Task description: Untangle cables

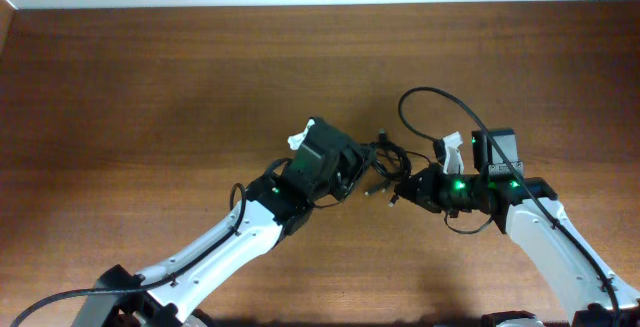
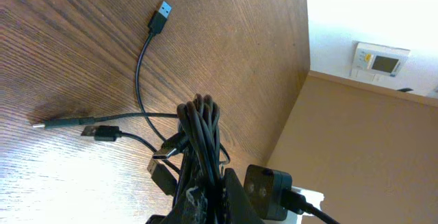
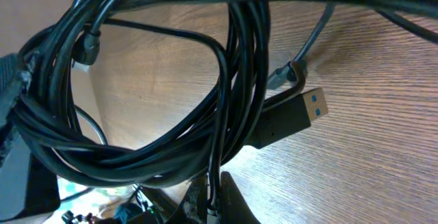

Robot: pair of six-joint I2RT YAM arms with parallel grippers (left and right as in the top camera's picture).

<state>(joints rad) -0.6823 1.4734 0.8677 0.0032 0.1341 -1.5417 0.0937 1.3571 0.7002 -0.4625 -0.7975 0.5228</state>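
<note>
Right now you are gripping the cables (image 2: 198,125) as one knot between both tools, your left gripper (image 1: 357,171) clamping the bundle right at its tip and your right gripper (image 1: 408,183) seemingly pinching a loop, so next, I judge, you are needing a new hold with your right gripper before your left lets go

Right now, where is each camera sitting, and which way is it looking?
Overhead: above the table, looking straight down; left arm, right arm and cables show.
Left wrist: on the left arm, looking past the left gripper at bunched cables, the table and a wall.
Right wrist: close over the right gripper, facing looped cables on the table.
Shared: all three see the cables.
</note>
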